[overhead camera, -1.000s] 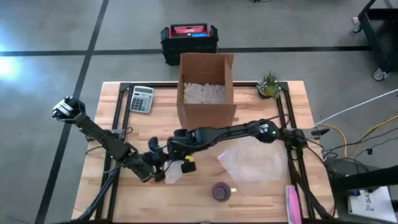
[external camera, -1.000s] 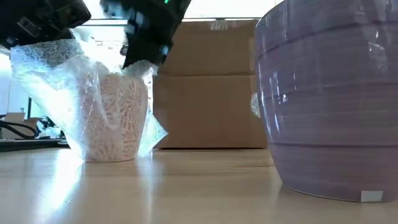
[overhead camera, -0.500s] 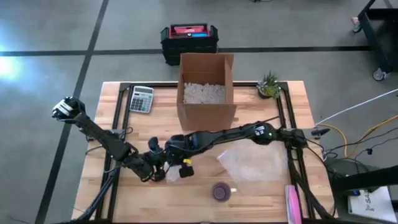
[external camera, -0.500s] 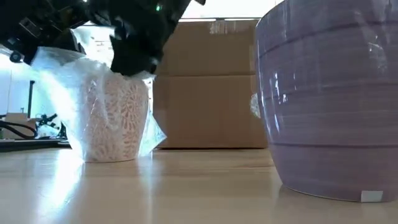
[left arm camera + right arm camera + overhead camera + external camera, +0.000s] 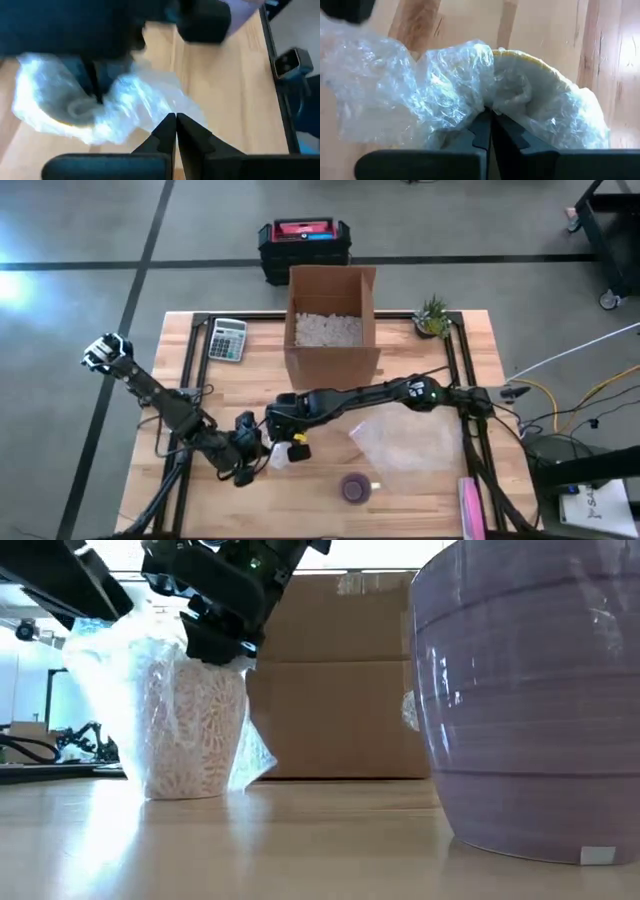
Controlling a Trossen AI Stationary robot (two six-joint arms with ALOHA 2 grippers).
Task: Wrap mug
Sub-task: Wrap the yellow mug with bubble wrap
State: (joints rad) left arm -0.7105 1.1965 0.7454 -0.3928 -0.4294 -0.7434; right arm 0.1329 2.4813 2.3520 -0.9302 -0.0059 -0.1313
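The mug (image 5: 193, 730), white with a fine leaf pattern, stands upright on the wooden table (image 5: 200, 390) and is covered with a sheet of clear bubble wrap (image 5: 110, 690). It sits directly under the fingers of the right gripper (image 5: 283, 448) and just beside the fingers of the left gripper (image 5: 250, 455). In the right wrist view the two dark fingers (image 5: 482, 131) are pressed together on a fold of the wrap at the yellow rim of the mug, so they pinch the plastic there. In the left wrist view the left fingers (image 5: 165, 131) are also closed together, and their tips hold nothing, above and beside the wrap that spreads over the table beside the mug. A second sheet of bubble wrap (image 5: 405, 438) lies flat on the table, well apart from both grippers, under the right arm. A purple cup (image 5: 355, 487) stands near, in front of the right fingers' position. Farther behind the grippers there is an open cardboard box (image 5: 332, 325) with white filling, a calculator (image 5: 227, 339) and a small plant (image 5: 433, 315).
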